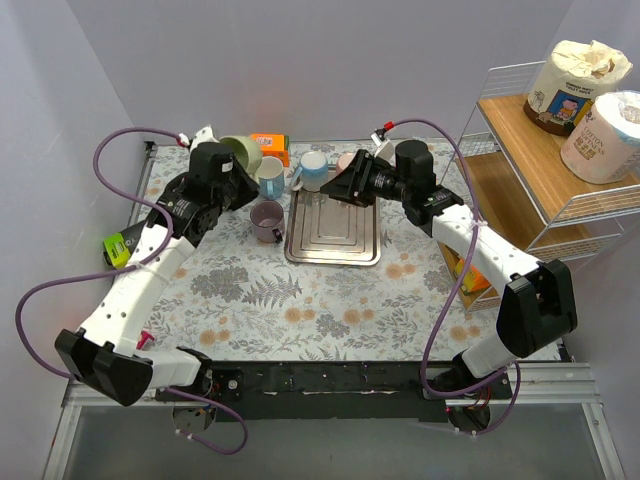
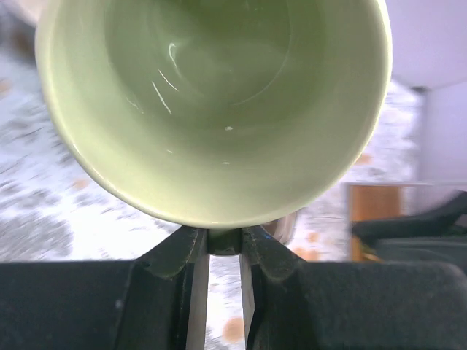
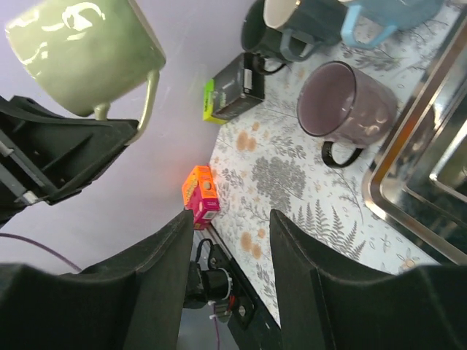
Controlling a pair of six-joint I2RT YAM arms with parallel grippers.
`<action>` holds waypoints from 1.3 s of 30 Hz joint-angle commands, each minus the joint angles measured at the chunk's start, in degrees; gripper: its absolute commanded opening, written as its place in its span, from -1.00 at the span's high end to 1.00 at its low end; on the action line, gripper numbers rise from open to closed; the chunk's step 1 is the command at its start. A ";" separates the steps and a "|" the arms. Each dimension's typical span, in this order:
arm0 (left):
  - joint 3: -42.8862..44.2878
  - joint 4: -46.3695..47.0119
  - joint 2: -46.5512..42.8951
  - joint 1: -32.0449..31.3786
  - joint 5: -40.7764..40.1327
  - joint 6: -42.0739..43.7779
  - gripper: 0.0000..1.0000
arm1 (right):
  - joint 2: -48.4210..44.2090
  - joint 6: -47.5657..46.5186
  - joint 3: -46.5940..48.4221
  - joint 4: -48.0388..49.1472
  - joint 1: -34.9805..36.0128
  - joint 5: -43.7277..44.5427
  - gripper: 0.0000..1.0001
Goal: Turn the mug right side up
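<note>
A pale green mug hangs in the air at the back left of the table, tipped on its side. My left gripper is shut on its handle, and in the left wrist view the mug's open mouth fills the frame. In the right wrist view the same green mug sits at the upper left, its handle held by the left gripper's black fingers. My right gripper stands open over the back edge of the tray, nothing between its fingers.
A steel tray lies mid-table. A purple mug stands upright left of it; a blue mug and a paler one stand behind. An orange box sits at the back, a wire shelf with paper rolls at right.
</note>
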 commanded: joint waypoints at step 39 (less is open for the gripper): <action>-31.55 0.47 3.62 24.53 1.41 8.16 1.00 | 4.60 -17.19 8.29 -19.77 -2.03 6.52 -0.04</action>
